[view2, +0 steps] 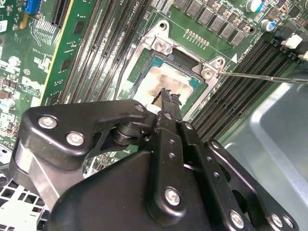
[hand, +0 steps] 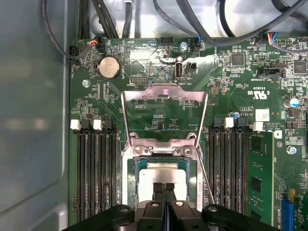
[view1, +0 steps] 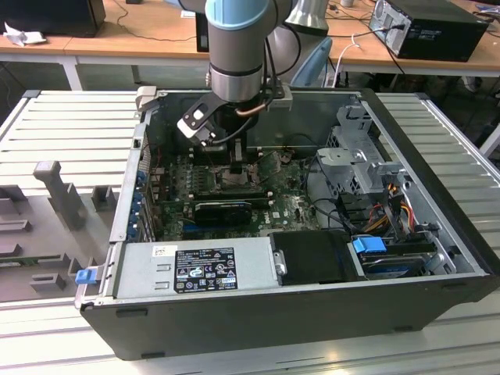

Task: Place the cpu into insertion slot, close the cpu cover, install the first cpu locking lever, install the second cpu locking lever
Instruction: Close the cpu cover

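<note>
Well, I am down inside a big black computer case (view1: 234, 312). It lies open on a grey desk (view1: 62, 117) with long ridges. Behind it stands a wooden desk (view1: 117, 43) with another black computer (view1: 437, 27) on it. A grey tray (view1: 47, 219) with blocky shapes sits on the exterior view's left.

The case walls are close around my arm. In the first wrist view a smooth grey wall (hand: 33, 120) runs along one side of the green board (hand: 231, 86). Long black memory slots (hand: 96, 178) stand in rows on both sides of the insertion slot (hand: 198, 178), so the open room is right above it.

The cpu (hand: 161, 171) lies flat in the insertion slot. It is small, square and pale silver, with a dull, patchy top. The cpu cover (hand: 163, 92) is a thin shiny metal frame with a big square hole. It is tipped up, away from the cpu. A thin metal rod (hand: 204, 178) starts at one corner of the slot.

My gripper (hand: 163, 185) is black and hard, with round screws. Its two fingers are pressed tight against each other, and the tips are just over the cpu.
</note>
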`<state>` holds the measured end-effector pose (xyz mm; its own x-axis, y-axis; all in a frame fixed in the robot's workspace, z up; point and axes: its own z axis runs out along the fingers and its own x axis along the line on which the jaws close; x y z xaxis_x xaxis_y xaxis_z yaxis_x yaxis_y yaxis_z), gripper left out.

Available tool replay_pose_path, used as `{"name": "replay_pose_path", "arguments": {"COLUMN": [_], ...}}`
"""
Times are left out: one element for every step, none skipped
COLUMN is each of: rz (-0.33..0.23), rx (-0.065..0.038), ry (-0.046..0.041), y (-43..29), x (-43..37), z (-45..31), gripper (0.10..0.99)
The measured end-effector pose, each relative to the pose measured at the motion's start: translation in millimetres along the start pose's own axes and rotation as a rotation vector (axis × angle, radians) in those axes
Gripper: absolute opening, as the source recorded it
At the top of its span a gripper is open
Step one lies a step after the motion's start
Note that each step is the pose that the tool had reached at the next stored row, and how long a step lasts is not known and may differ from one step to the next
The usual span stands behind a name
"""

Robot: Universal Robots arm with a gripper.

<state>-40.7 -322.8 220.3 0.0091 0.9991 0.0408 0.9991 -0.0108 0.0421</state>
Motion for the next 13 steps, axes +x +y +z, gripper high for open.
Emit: {"name": "replay_pose_path", "arguments": {"rz": [0.0,0.0,0.0,0.0,0.0,0.0,0.0,0.0,0.001,0.001,0.001,0.001,0.001], "rx": [0.0,0.0,0.0,0.0,0.0,0.0,0.0,0.001,0.0,0.001,0.001,0.0,0.0], "ry": [0.0,0.0002,0.0,-0.0001,0.0001,0.0,0.0,-0.0001,0.0,-0.0002,-0.0001,-0.0001,-0.0001], "y": [0.0,0.0,0.3,3.0,4.8,5.7,6.3,7.2,7.4,7.5,7.6,7.7,7.7], "x": [0.0,0.1,-0.1,-0.4,-0.7,-1.0,-1.0,-1.1,-1.1,-1.0,-0.9,-0.8,-0.7], "z": [-0.5,-0.7,-0.8,-0.7,-0.6,-0.6,-0.6,-0.6,-0.6,-0.9,-3.3,-5.0,-6.4], "gripper": [0.106,0.106,0.106,0.106,0.106,0.106,0.106,0.106,0.106,0.106,0.106,0.106,0.106]}}
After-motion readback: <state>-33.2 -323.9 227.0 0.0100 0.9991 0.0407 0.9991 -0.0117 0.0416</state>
